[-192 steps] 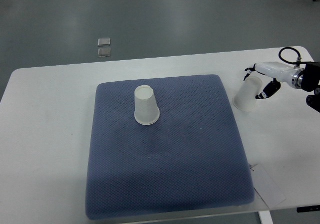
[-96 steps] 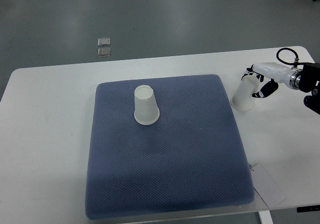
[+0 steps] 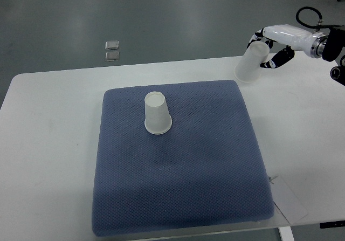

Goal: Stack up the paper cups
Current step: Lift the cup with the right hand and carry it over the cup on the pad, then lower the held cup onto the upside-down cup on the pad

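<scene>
A paper cup point(image 3: 252, 61) is gripped near its closed end by the right hand point(image 3: 271, 46), fingers wrapped round the narrow part; it is held tilted, rim downward, off the mat's point(image 3: 178, 198) far right corner. A second cup point(image 3: 157, 113) is seen inverted on the mat, left of its centre and toward its far edge, well apart from the held one. No left hand is in view. Both cups are plain white, tapered, thin-walled, with a rolled rim at the wide end. They are judged very light and easily crushed or ovalled under a hard squeeze; the smooth wall may slip in the fingers. Hold is best taken on the upper, narrower part of the wall near the base, where the disc stiffens it, leaving the rim free to pass over the other cup. The mat is dark blue, square with rounded corners, dimpled weave, apparently soft. Under it, a smooth white table point(image 3: 48, 144) is noted.
</scene>
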